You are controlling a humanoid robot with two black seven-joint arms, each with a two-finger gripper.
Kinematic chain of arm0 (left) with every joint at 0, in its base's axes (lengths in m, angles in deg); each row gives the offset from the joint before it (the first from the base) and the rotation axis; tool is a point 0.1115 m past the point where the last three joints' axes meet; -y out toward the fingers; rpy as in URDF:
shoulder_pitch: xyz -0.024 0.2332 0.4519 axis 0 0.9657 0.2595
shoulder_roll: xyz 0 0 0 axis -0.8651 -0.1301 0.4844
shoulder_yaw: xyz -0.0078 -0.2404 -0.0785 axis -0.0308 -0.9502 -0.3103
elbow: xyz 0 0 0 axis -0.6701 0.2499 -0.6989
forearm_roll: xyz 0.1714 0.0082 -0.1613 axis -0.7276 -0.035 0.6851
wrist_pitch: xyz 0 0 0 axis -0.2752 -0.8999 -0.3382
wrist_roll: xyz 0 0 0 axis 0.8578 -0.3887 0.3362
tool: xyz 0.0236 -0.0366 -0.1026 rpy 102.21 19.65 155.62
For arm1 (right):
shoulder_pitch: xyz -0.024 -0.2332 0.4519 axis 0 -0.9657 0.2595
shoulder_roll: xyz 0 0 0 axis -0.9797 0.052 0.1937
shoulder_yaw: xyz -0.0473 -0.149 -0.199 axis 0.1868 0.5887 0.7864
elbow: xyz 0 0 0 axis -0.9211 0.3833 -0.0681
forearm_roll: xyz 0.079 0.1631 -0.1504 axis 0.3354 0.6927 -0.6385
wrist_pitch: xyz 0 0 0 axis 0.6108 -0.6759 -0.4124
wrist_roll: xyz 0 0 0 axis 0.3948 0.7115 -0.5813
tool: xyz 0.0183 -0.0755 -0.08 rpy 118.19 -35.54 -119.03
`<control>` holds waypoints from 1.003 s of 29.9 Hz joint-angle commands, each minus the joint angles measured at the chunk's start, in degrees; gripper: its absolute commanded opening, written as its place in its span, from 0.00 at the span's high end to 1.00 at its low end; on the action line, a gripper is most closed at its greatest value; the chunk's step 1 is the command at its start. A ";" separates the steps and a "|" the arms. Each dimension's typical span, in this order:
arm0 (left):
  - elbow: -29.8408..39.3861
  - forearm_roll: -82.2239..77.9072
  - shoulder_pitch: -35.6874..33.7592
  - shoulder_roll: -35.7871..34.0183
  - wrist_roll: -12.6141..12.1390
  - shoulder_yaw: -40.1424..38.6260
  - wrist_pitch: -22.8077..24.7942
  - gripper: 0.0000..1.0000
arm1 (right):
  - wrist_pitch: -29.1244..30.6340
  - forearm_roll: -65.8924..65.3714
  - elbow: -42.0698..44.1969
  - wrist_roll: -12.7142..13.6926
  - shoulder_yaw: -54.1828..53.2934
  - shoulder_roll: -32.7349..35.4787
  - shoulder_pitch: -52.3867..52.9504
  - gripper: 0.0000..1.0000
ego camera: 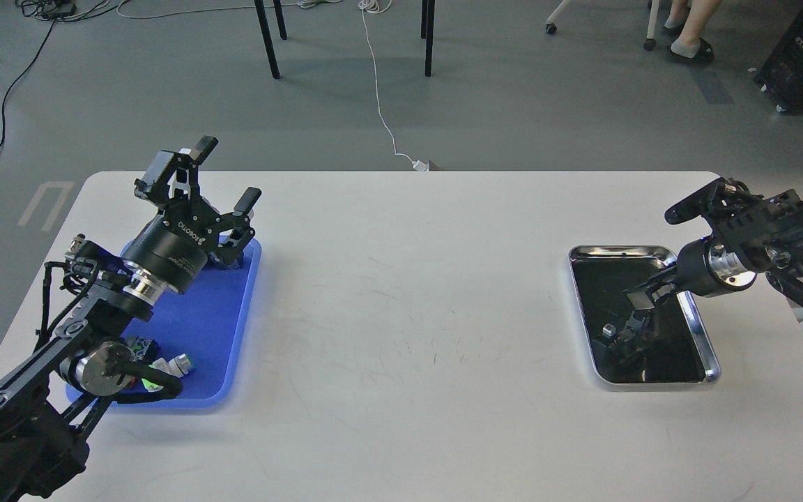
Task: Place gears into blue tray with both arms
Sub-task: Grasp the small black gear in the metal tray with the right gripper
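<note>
The blue tray lies at the table's left. My left gripper hovers over its far end, open, with nothing between the fingers. A dark shape sits on the tray just beneath it; I cannot tell whether it is a gear. My right gripper reaches in low over the steel tray at the right. It is dark and seen side-on, so its fingers cannot be told apart. Its dark reflection lies on that tray's dark floor, with a pale spot.
Colourful push-button switches lie at the blue tray's near end, partly behind my left arm's elbow. The table's far edge runs behind both grippers. Chair legs and cables are on the floor beyond.
</note>
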 commanded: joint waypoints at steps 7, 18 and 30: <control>0.07 0.00 0.21 -0.13 0.02 -0.09 0.09 0.02 | 0.00 0.01 2.60 0.00 0.07 -1.81 -0.74 0.35; 0.07 0.00 0.21 -0.22 0.02 -0.09 0.09 0.02 | 0.00 0.01 4.18 0.00 0.07 -2.86 -2.06 0.39; 0.07 0.00 0.65 -0.22 0.02 -0.09 0.18 0.02 | 0.00 0.01 5.33 0.00 0.07 -3.13 -2.15 0.61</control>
